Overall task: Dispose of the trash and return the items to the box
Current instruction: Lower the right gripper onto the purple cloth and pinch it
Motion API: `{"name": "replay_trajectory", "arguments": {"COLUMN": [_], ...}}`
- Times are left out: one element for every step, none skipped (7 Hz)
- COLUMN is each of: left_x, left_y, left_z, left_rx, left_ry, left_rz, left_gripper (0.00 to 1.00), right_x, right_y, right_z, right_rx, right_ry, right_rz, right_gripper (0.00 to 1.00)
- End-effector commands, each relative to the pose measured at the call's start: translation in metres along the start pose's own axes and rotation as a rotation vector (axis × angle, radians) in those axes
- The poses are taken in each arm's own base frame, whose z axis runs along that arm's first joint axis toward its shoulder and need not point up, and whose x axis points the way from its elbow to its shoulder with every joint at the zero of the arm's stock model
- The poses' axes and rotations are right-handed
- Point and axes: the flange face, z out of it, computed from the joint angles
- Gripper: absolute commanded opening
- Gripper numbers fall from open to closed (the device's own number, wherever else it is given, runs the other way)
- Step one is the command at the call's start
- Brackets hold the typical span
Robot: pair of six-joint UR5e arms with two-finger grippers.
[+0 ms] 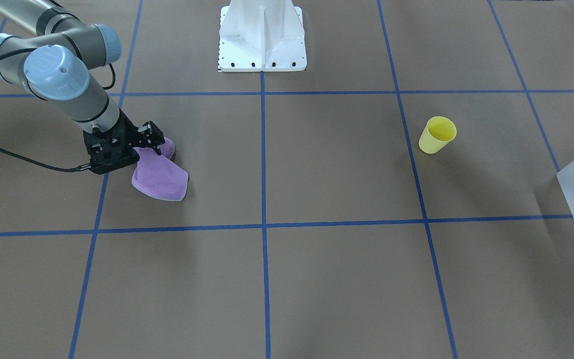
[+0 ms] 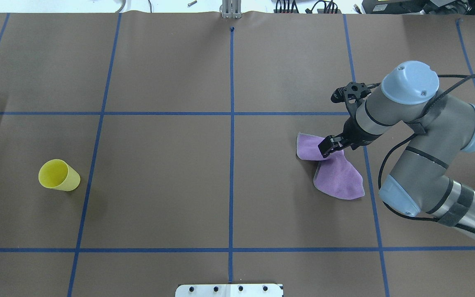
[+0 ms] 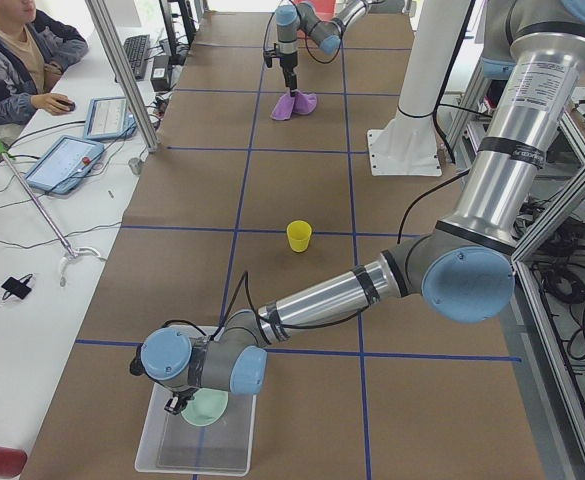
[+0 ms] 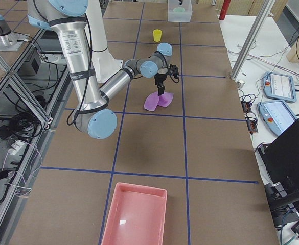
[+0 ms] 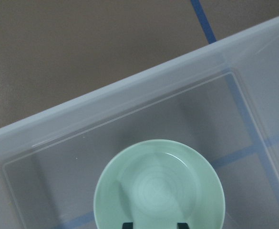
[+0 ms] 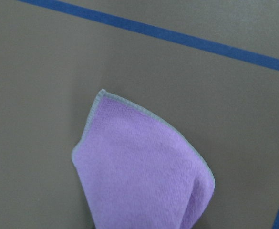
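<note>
Right hand is open over a purple cloth. The cloth is not yet gripped, and its two lobes are spread on the counter. Cloth and hand are found to the robot's right of the white pedestal, a little forward of it. In the right wrist view only one folded lobe of the cloth is seen, close to the lens, and the fingers are hidden.

The left hand is held over the box. Its two dark fingertips are seen spread apart, with nothing clasped between them. The mint-green bowl is set upright on the floor of the box, directly beneath that hand. The box is placed well away from the pedestal, at the counter's end on the robot's left.

The yellow cup is stood mouth up on the counter between the pedestal and the box, apart from both hands. A pink tray is laid far from the pedestal on the opposite side, beyond the cloth, at the counter's other end.
</note>
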Motion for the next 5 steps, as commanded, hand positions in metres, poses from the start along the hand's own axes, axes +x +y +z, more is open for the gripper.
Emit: {"name": "replay_trajectory", "arguments": {"left_x": [0.010, 0.011, 0.032, 0.061, 0.108], "left_y": [-0.009, -0.019, -0.048, -0.073, -0.096], "left_z": [-0.019, -0.030, -0.054, -0.084, -0.117], "left_rx": [0.042, 0.048, 0.051, 0.057, 0.071], "left_ry": [0.041, 0.043, 0.056, 0.056, 0.057], "left_rz": [-0.023, -0.060, -0.117, -0.153, -0.250], "left_gripper": [0.60, 0.61, 0.63, 0.68, 0.70], "right_x": [0.005, 0.005, 0.012, 0.016, 0.018], "right_y": [0.005, 0.010, 0.019, 0.030, 0.043], "right_z": [0.002, -0.004, -0.008, -0.015, -0.037], "right_rx": [-0.010, -0.014, -0.016, -0.014, -0.011], "right_ry": [-0.041, -0.055, -0.056, -0.057, -0.068], "right_rz": [0.056, 0.060, 0.080, 0.080, 0.090], "right_gripper": [0.01, 0.00, 0.00, 0.00, 0.00]}}
